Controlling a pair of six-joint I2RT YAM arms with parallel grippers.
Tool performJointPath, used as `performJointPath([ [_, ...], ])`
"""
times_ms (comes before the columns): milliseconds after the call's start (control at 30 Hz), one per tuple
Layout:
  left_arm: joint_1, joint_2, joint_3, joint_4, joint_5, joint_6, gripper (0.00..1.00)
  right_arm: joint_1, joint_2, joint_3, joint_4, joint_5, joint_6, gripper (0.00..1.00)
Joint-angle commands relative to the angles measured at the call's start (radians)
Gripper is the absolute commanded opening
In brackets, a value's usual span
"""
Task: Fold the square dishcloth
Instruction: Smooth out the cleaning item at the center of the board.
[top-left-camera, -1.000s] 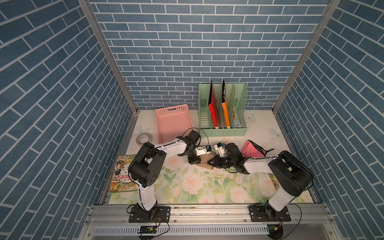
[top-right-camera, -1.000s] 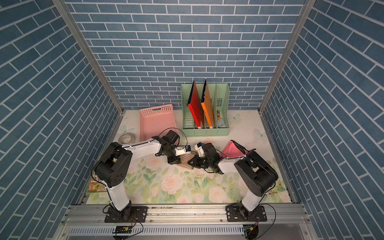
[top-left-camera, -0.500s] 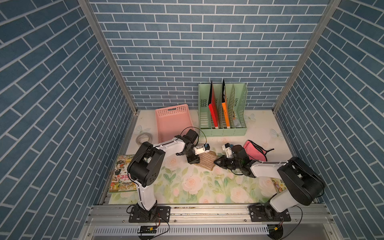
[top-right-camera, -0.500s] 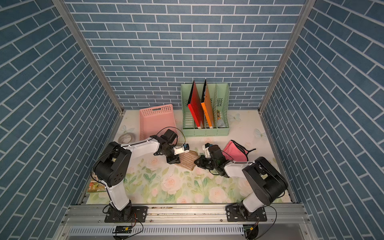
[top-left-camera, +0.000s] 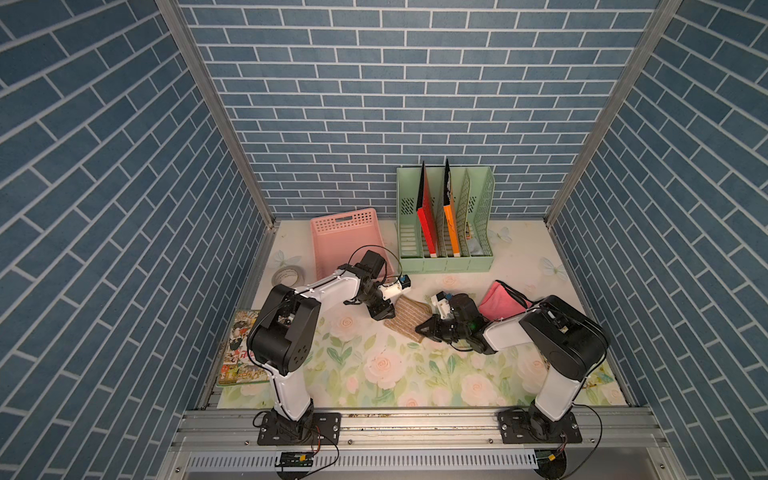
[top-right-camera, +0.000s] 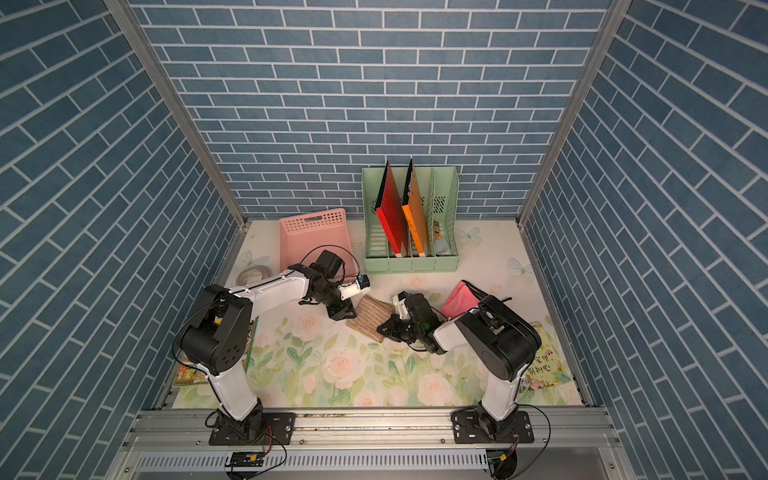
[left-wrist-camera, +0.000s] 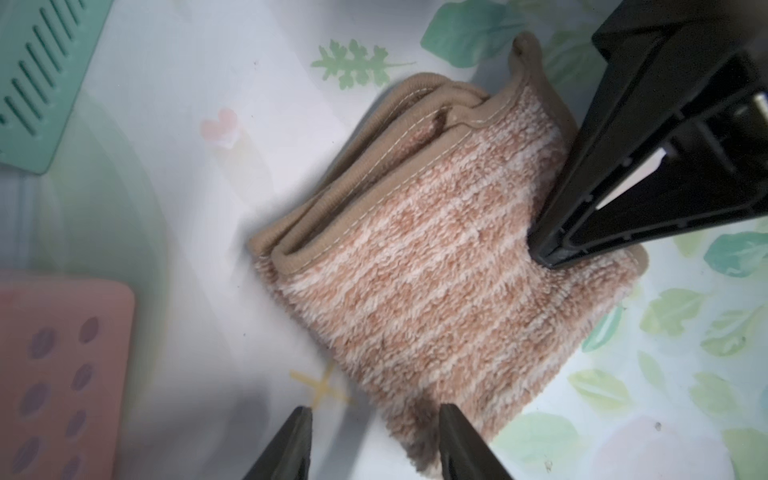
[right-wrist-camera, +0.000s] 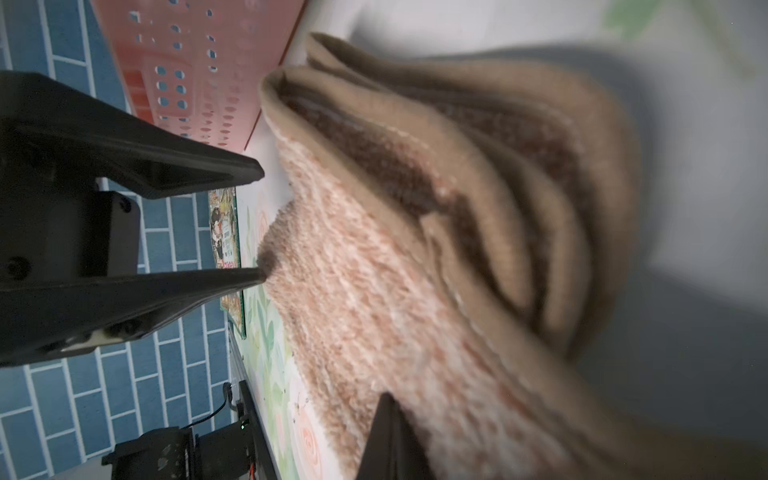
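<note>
Touching folded dishcloth (left-wrist-camera: 436, 291): closed right hand (left-wrist-camera: 547, 254)

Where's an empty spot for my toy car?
The flowery table is bare at the front, between the brown dishcloth and the metal rail, and in the back corner between the green file rack and the right wall. The middle is crowded: left arm, right arm, dishcloth, pink cloth.
</note>
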Motion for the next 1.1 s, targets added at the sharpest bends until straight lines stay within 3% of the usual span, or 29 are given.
performJointPath([
  [0, 0.008, -0.042, 0.034, -0.04, 0.011, -0.006, 0.57, 0.001, 0.041, -0.039, 0.013, 0.01, 0.019, 0.0],
  [167, 0.0, -0.088, 0.076, -0.055, 0.111, -0.047, 0.56, 0.002, -0.026, -0.021, -0.011, -0.007, 0.01, 0.0],
  [367, -0.026, -0.009, 0.036, -0.05, 0.135, -0.058, 0.34, 0.002, -0.105, 0.097, -0.081, -0.061, -0.014, 0.0],
  [533, -0.026, 0.003, -0.059, 0.05, 0.095, -0.079, 0.24, -0.006, -0.003, 0.149, -0.065, -0.084, -0.007, 0.0],
  [733, -0.025, 0.078, -0.086, 0.081, -0.014, -0.073, 0.21, -0.054, 0.184, 0.152, 0.008, -0.09, 0.001, 0.0],
  [900, -0.023, 0.008, -0.109, 0.132, -0.024, -0.109, 0.36, -0.055, 0.117, 0.154, -0.065, -0.049, -0.106, 0.02],
  [1067, 0.019, -0.123, -0.039, 0.024, 0.061, -0.106, 0.57, -0.052, -0.129, 0.225, -0.237, -0.048, -0.27, 0.21],
])
